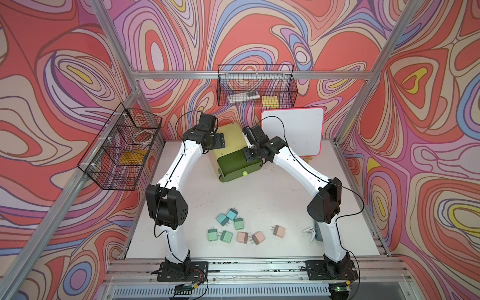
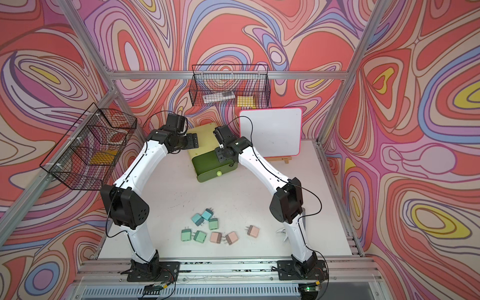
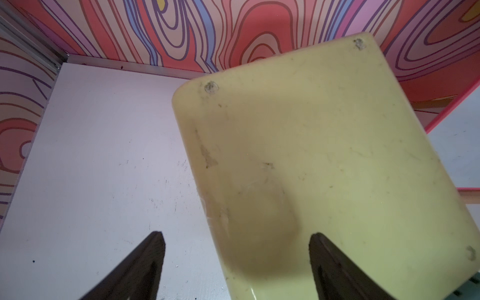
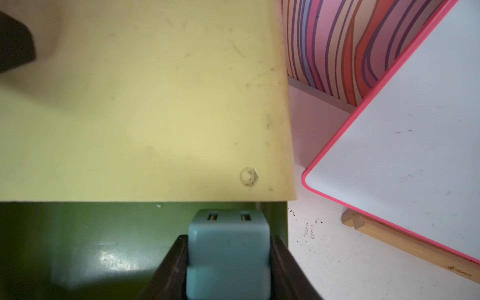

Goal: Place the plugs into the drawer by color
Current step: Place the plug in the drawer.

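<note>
right gripper [image 4: 228,237] is clamped on a teal plug [image 4: 227,259], directly above the pulled-out top drawer [image 4: 78,246], the chest [image 4: 142,104] top just ahead. left gripper [image 3: 237,235] stands apart and empty over the chest's side edge. eight other plugs [image 1: 243,237] lie on the table [image 1: 259,197], far behind both.

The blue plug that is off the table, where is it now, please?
In the right wrist view, the blue plug is clamped in the right gripper, over the open green drawer beside the yellow chest's front edge.
</note>
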